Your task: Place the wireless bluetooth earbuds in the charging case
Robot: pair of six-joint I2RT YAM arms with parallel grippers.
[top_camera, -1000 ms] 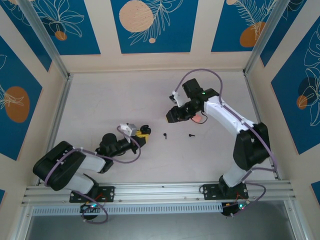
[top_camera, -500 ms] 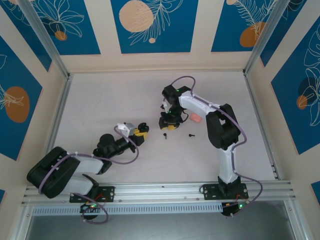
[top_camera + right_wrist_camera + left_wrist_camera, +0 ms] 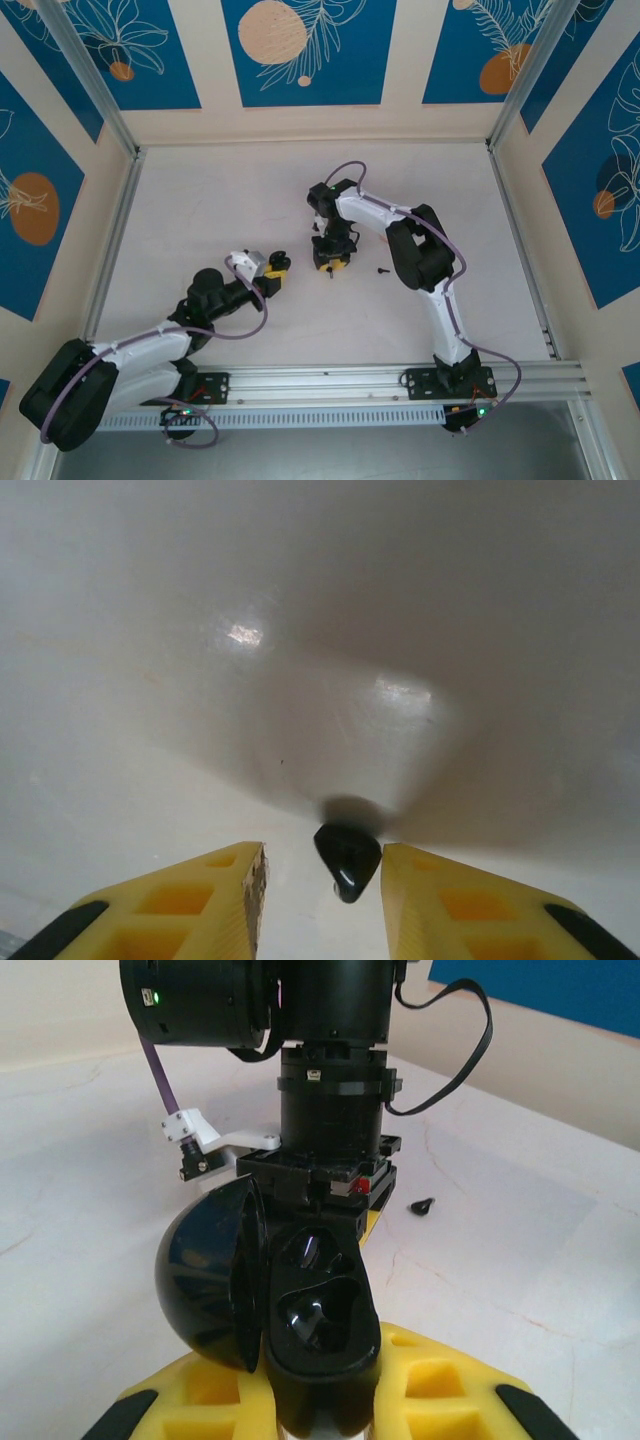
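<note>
Left gripper [image 3: 320, 1405] clamps the open black charging case [image 3: 320, 1310], its lid [image 3: 205, 1290] swung to nine o'clock. Just beyond, at three o'clock from it seen from overhead, the right gripper [image 3: 322, 865] points down at the white table [image 3: 220, 200]. Its yellow fingers [image 3: 200, 900] are narrowly parted around one earbud [image 3: 347, 858], not yet clamped. A second earbud [image 3: 382, 269] lies farther toward three o'clock.

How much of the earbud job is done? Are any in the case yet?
Not yet. Done: the left gripper holds the black charging case open, and its wells look empty. In hand: the right gripper straddles one earbud on the table, jaws not closed on it. Left: put it in the case, then fetch the second earbud.
</note>
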